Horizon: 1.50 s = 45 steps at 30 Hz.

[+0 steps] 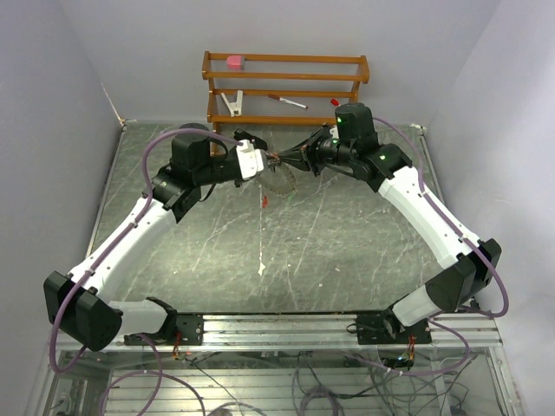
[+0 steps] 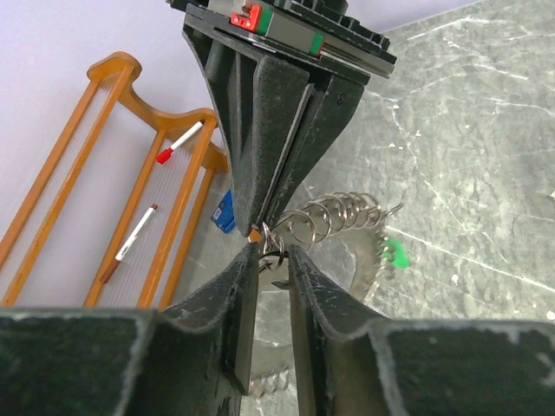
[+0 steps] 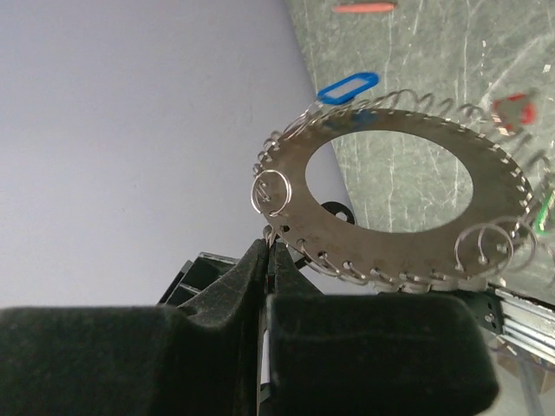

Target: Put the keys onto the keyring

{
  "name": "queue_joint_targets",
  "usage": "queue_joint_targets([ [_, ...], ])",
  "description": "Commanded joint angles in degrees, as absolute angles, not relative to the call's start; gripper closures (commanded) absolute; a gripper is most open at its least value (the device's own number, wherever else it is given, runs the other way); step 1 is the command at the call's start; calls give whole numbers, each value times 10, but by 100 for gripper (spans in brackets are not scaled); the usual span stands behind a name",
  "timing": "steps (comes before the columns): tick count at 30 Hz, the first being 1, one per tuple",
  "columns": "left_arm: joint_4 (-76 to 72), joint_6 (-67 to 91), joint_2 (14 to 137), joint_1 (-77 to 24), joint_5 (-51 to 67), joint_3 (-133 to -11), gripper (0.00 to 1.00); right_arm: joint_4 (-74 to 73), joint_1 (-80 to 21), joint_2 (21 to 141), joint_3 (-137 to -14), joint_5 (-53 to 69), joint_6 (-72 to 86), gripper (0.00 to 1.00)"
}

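The keyring [image 3: 395, 238] [image 1: 279, 178], a flat grey disc with a big hole and small split rings along its rim, hangs in the air between both grippers. My left gripper [image 2: 273, 257] is closing on one small split ring at its rim. My right gripper [image 3: 270, 241] is shut on a small split ring at that same rim spot. The right gripper's tip shows opposite the left one [image 2: 254, 232]. Blue [image 3: 347, 87], red [image 3: 512, 108] and green [image 2: 395, 251] tagged keys sit by the disc. Another red key [image 1: 263, 201] lies on the table.
A wooden rack [image 1: 286, 87] stands at the back wall with red-capped pens [image 1: 286, 101], a white clip [image 1: 232, 104] and a pink item [image 1: 234, 61]. The dark marbled table [image 1: 329, 251] spreads in front of the arms.
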State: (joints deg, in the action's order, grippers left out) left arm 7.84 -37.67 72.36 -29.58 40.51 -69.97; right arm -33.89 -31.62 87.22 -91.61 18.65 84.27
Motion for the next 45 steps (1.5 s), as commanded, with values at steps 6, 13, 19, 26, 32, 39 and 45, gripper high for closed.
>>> queue_joint_targets([
  [6, 102, -437, 729, -300, 384, -701, 81, -300, -319, 860, -917, 199, 853, 100],
  [13, 122, -487, 729, -305, 363, -698, 89, -280, -319, 853, -902, 210, 864, 100],
  [19, 139, -538, 720, -315, 351, -684, 90, -248, -319, 846, -886, 225, 882, 100],
  [26, 124, -597, 709, -323, 319, -642, 91, -193, -319, 837, -853, 258, 910, 100],
  [32, 89, -610, 703, -324, 299, -620, 91, -157, -320, 839, -846, 286, 919, 100],
  [39, 17, -606, 695, -324, 275, -588, 91, -124, -320, 837, -827, 310, 940, 100],
  [45, -1, -617, 696, -326, 260, -573, 91, -86, -320, 831, -802, 325, 964, 100],
])
